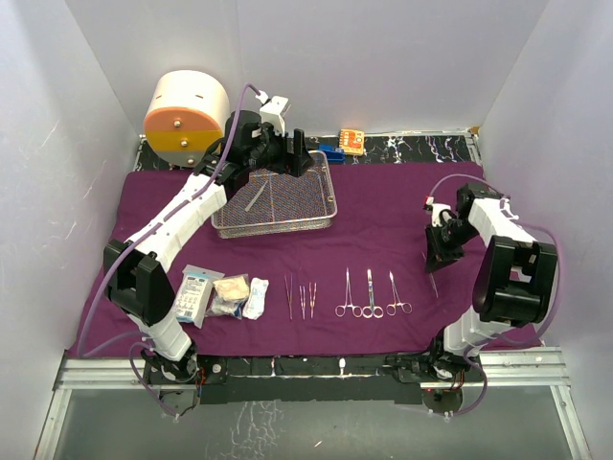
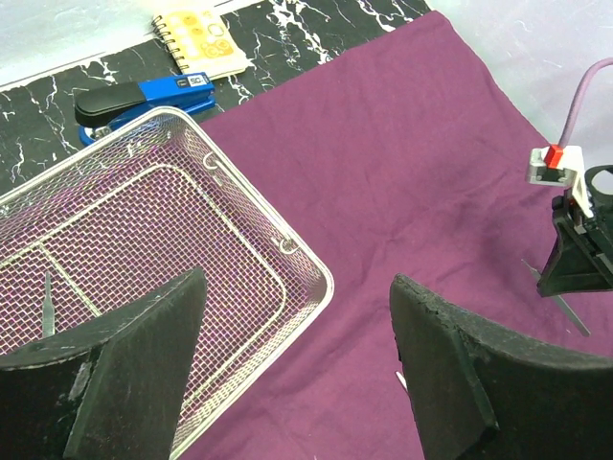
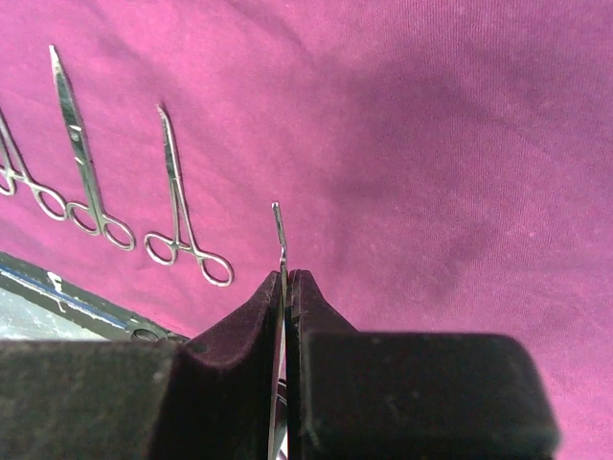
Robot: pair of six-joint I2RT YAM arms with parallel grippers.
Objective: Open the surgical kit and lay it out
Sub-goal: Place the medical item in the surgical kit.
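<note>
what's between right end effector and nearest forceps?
Bare purple cloth, per right wrist view, from forceps to the thin steel tool held by the right end effector.

text check | stapler (image 2: 144,100): you get a small white tag with two dark characters, maybe "50", not certain | notebook (image 2: 203,38): orange round prints, no words you can read | packet (image 1: 196,293): blue print, too small to read

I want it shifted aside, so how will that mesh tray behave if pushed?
The mesh tray looks rigid and light, thin wire and nearly empty, so it probably slides whole. It may bunch the purple cloth beneath.
</note>
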